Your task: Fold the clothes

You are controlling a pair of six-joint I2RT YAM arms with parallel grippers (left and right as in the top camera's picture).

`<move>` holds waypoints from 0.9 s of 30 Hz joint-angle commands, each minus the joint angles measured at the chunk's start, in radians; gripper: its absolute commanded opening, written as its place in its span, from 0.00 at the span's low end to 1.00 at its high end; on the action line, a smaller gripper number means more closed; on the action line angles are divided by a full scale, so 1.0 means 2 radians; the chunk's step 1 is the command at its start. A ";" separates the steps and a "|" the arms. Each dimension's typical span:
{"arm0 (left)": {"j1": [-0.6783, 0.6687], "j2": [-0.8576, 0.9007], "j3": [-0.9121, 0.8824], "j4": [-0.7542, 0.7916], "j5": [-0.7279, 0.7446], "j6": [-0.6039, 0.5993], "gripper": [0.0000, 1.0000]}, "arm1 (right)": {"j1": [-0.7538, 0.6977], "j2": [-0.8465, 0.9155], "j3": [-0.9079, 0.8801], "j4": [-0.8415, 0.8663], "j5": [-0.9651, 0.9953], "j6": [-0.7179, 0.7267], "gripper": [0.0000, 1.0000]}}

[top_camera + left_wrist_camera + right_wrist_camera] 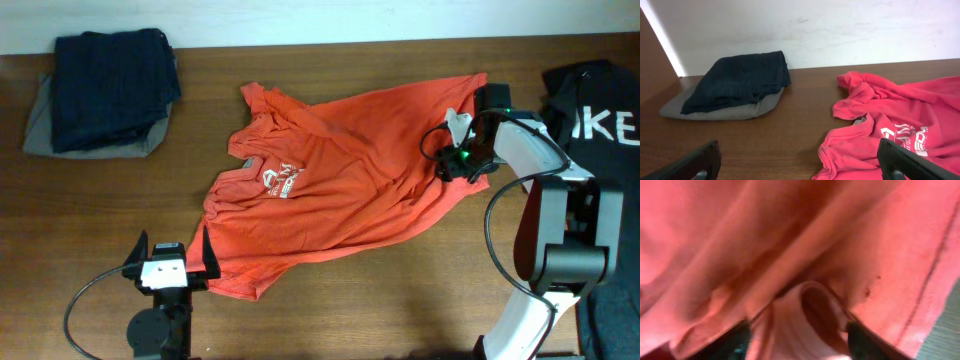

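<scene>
The orange-red T-shirt (340, 190) lies spread out but crumpled across the middle of the wooden table (400, 300), collar toward the left of the overhead view and its small white logo (282, 180) facing up. Its lower left edge reaches down to just beside the left gripper (173, 243).

The left gripper sits at the bottom left of the frame with its jaws spread wide and nothing between them. Its own camera looks over bare wood toward the shirt's collar.

The right gripper (452, 148) is on the shirt's right edge, at the upper right. In its wrist view the two fingers (737, 341) stand part-way closed on either side of a raised fold of red cloth. I cannot tell whether they are pinching it.

A folded dark garment (110, 85) rests on a gray one (38, 128) in the upper left corner. A black garment (600, 110) with white letters lies at the right edge.
</scene>
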 commanded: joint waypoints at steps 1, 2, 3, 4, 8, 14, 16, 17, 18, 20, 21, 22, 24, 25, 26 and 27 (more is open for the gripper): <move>0.003 -0.004 -0.002 -0.001 -0.002 0.006 0.99 | 0.003 0.000 -0.002 0.000 0.047 0.034 0.37; 0.003 -0.004 -0.002 -0.001 -0.002 0.006 0.99 | 0.003 0.000 -0.001 0.000 0.058 0.045 0.30; 0.003 -0.004 -0.002 -0.001 -0.002 0.006 0.99 | 0.003 0.000 0.000 0.000 0.065 0.055 0.28; 0.003 -0.004 -0.002 -0.001 -0.002 0.006 0.99 | 0.003 0.000 0.001 -0.001 0.068 0.063 0.28; 0.003 -0.004 -0.002 -0.001 -0.002 0.006 0.99 | 0.003 -0.001 0.013 -0.010 0.068 0.080 0.15; 0.003 -0.004 -0.002 -0.001 -0.002 0.006 0.99 | 0.002 -0.004 0.059 -0.072 0.069 0.086 0.04; 0.003 -0.004 -0.002 -0.001 -0.002 0.006 0.99 | 0.002 -0.006 0.081 -0.109 0.069 0.094 0.04; 0.003 -0.004 -0.002 -0.001 -0.002 0.006 0.99 | 0.003 -0.006 0.094 -0.130 0.069 0.098 0.04; 0.003 -0.004 -0.002 -0.001 -0.002 0.006 0.99 | 0.003 -0.006 0.106 -0.152 0.069 0.103 0.04; 0.003 -0.004 -0.002 -0.001 -0.002 0.006 0.99 | 0.002 -0.006 0.129 -0.194 0.069 0.114 0.04; 0.003 -0.004 -0.002 -0.001 -0.002 0.006 0.99 | 0.002 -0.007 0.140 -0.215 0.069 0.120 0.04; 0.003 -0.004 -0.002 -0.001 -0.002 0.006 0.99 | 0.003 -0.008 0.150 -0.236 0.069 0.124 0.04; 0.003 -0.004 -0.002 -0.001 -0.002 0.006 0.99 | 0.003 -0.008 0.168 -0.277 0.068 0.139 0.04; 0.003 -0.004 -0.002 -0.001 -0.002 0.006 0.99 | 0.003 -0.008 0.175 -0.296 0.068 0.146 0.04; 0.003 -0.004 -0.002 -0.001 -0.002 0.006 0.99 | 0.003 -0.008 0.180 -0.314 0.068 0.150 0.04; 0.003 -0.004 -0.002 -0.001 -0.002 0.006 0.99 | 0.003 -0.008 0.183 -0.331 0.068 0.151 0.04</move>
